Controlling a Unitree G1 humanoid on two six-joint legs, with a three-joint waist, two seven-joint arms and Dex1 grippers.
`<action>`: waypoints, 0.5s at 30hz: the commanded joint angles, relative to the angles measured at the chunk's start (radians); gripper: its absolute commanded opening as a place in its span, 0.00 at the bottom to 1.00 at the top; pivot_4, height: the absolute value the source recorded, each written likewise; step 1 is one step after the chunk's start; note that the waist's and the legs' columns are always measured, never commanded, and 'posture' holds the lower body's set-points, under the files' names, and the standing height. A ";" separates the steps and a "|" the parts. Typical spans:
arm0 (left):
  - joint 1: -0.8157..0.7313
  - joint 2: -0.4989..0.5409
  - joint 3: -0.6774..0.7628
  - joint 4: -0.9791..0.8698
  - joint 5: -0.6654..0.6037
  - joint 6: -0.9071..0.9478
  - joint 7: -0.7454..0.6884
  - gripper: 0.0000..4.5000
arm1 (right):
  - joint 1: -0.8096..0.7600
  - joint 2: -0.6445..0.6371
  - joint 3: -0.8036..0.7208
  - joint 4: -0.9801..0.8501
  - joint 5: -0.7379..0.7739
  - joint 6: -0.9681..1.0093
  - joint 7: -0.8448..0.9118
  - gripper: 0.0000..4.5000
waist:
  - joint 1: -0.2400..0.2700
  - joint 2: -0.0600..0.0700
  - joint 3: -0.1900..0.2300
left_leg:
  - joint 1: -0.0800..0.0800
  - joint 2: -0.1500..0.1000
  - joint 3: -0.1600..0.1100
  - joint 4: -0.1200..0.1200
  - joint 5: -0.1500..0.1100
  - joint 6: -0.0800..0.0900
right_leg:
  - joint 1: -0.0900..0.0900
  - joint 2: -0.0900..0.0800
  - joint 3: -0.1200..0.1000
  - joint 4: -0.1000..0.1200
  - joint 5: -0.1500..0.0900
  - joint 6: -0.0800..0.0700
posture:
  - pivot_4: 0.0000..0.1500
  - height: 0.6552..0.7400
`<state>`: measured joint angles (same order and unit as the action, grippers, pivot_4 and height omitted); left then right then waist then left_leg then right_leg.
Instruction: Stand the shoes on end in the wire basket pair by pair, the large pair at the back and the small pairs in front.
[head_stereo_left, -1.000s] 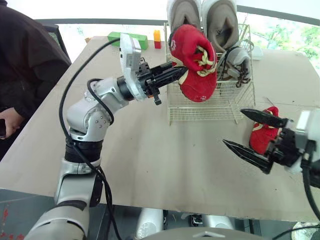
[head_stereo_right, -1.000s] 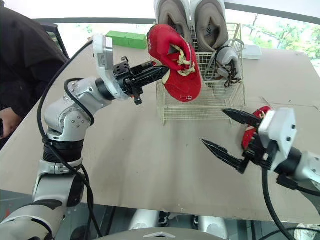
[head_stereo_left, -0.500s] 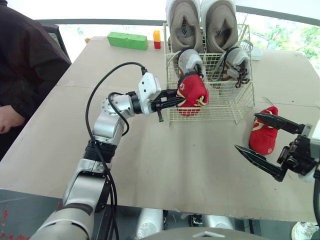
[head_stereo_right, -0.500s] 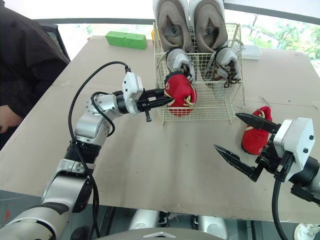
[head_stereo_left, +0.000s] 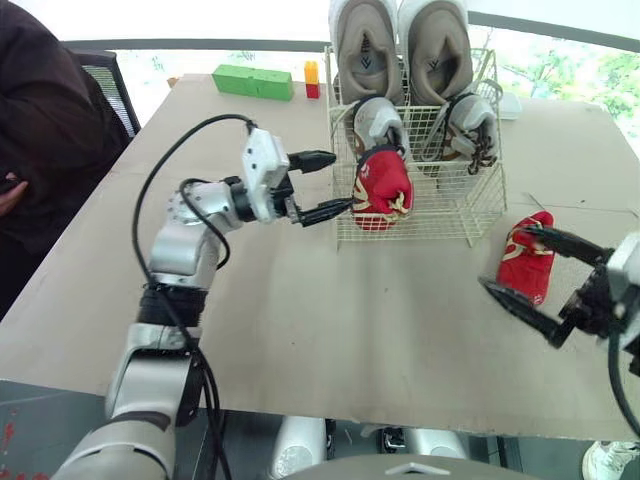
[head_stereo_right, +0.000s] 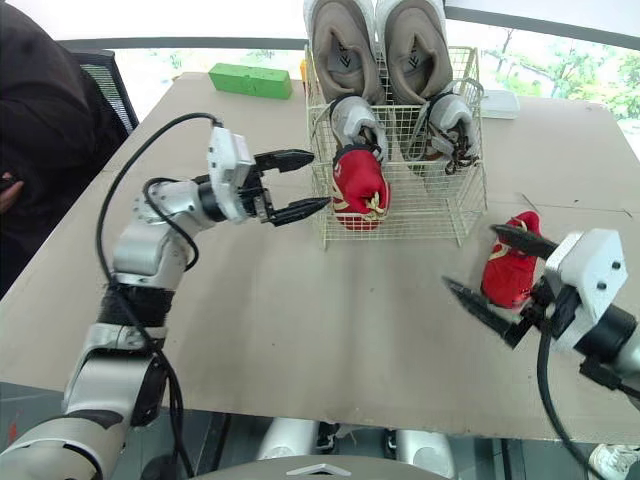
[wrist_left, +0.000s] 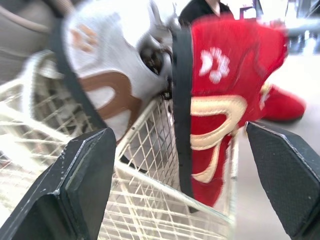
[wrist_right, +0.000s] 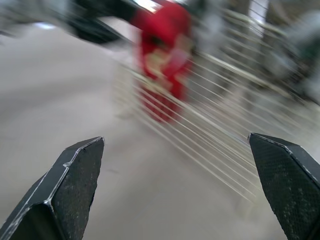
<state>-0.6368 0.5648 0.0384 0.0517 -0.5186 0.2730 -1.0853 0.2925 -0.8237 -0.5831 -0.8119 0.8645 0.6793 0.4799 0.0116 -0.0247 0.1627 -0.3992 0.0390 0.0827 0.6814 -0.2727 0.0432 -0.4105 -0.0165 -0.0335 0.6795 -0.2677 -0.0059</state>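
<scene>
- Step in hand: placing the red pair. 1 red shoe (head_stereo_left: 382, 190) stands on end at the front left of the wire basket (head_stereo_left: 470, 215), centre frame.
- Left gripper (head_stereo_left: 342, 180): jaws open, just beside that shoe.
- Right gripper (head_stereo_left: 505, 257): jaws open, near the 2nd red shoe (head_stereo_left: 527, 262), which lies on the table (head_stereo_left: 300, 300), right of frame.
- Next move, as judged: close on it, lift it, and stand it beside its mate.
- Writing: none legible.
</scene>
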 joint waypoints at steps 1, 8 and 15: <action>0.044 0.056 0.072 -0.205 -0.190 0.183 -0.015 0.99 | -0.035 -0.032 0.005 0.104 -0.076 0.092 -0.098 1.00 | 0.002 0.000 0.000 | 0.000 0.000 0.000 0.000 0.000 0.000 | 0.000 0.000 0.000 0.000 0.000 0.000 | 1.00 1.00; 0.164 0.139 0.022 -0.461 -0.360 0.391 -0.051 0.99 | -0.281 0.011 0.116 0.385 -0.077 0.349 -0.256 1.00 | 0.000 0.001 0.000 | 0.001 0.000 0.000 0.000 0.000 0.000 | 0.001 0.000 0.000 0.000 0.000 0.000 | 1.00 1.00; 0.203 0.126 -0.006 -0.543 -0.389 0.421 -0.023 1.00 | -0.428 0.015 0.181 0.588 -0.105 0.447 -0.220 0.72 | 0.001 0.002 0.000 | 0.001 0.000 0.000 0.000 0.000 0.000 | 0.000 0.001 0.001 0.000 0.000 0.000 | 1.00 1.00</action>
<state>-0.4324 0.6855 0.0227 -0.4585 -0.8847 0.6931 -1.1110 -0.1293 -0.7844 -0.3910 -0.2328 0.7837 1.1183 0.2564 0.0126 -0.0231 0.1624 -0.3987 0.0386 0.0828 0.6810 -0.2728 0.0433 -0.4102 -0.0154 -0.0328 0.6797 -0.2677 -0.0061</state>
